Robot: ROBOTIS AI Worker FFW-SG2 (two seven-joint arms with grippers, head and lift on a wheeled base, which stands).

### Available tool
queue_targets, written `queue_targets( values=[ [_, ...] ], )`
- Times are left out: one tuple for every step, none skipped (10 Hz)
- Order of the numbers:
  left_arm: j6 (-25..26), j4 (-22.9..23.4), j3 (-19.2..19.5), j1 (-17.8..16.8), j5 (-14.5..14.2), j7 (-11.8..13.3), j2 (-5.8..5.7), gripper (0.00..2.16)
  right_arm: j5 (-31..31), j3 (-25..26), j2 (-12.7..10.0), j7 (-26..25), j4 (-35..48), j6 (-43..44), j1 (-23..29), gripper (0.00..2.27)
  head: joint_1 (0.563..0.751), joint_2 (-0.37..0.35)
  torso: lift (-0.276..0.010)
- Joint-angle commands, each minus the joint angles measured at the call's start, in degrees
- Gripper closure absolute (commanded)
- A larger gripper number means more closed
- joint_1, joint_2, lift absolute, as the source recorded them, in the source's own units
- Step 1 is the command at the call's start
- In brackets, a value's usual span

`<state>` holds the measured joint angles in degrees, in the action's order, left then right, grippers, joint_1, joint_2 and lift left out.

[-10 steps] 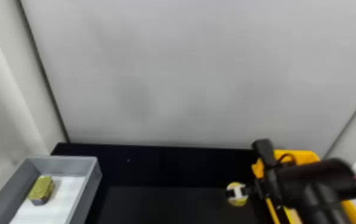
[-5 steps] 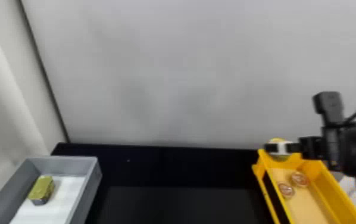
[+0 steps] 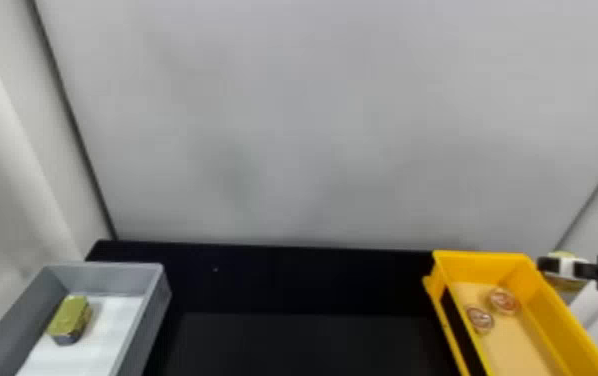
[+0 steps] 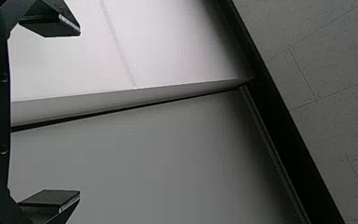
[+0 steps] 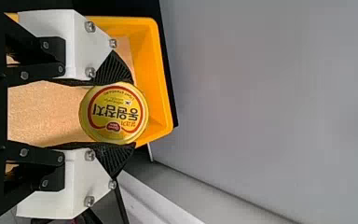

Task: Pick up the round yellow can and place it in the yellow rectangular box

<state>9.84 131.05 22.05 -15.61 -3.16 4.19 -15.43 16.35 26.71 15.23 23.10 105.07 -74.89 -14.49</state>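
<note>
Gripping the round yellow metal can (image 5: 114, 113) from both sides, the right pincer (image 5: 132, 113) holds it at the head view's right edge, just right of the yellow rectangular plastic box (image 3: 480, 255), so the carry probably needs to go leftward

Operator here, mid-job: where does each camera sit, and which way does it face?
Head view: on the head, facing forward and down at the black table, grey bin and yellow box; right jaws at right edge.
Left wrist view: left wrist, facing pale panels; left jaws open.
Right wrist view: right wrist, facing yellow can, box and wall; right jaws closed on can.
Last and head share box, can, right jaws.
</note>
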Motion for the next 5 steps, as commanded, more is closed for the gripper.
queue_targets(
  values=[
    [-0.08, 0.0, 0.11, 0.05, 0.0, 0.03, -0.04, 0.06, -27.17, 3.88, 2.35, -15.8, -9.62, 9.9, 4.2, 0.72, 0.583, -0.078, -0.009],
    [-0.17, 0.0, 0.2, 0.05, 0.0, 0.03, -0.13, 0.06, -40.79, 2.47, 4.55, -24.07, -14.37, 15.44, 6.93, 0.72, 0.583, -0.078, -0.009],
    [-0.25, 0.0, 0.29, 0.05, 0.0, 0.03, -0.04, 0.06, -48.96, -0.17, 6.66, -28.81, -17.89, 19.31, 8.77, 0.72, 0.583, -0.078, -0.009],
    [-0.34, 0.0, 0.29, 0.05, -0.09, 0.03, -0.04, 0.06, -50.54, -1.4, 7.36, -29.78, -19.82, 20.98, 9.48, 0.72, 0.583, -0.078, -0.009],
    [-0.34, 0.0, 0.37, 0.05, -0.09, 0.11, -0.04, 0.06, -50.19, -1.22, 6.74, -30.48, -20.87, 21.69, 9.74, 0.72, 0.583, -0.078, -0.009]
  ],
)
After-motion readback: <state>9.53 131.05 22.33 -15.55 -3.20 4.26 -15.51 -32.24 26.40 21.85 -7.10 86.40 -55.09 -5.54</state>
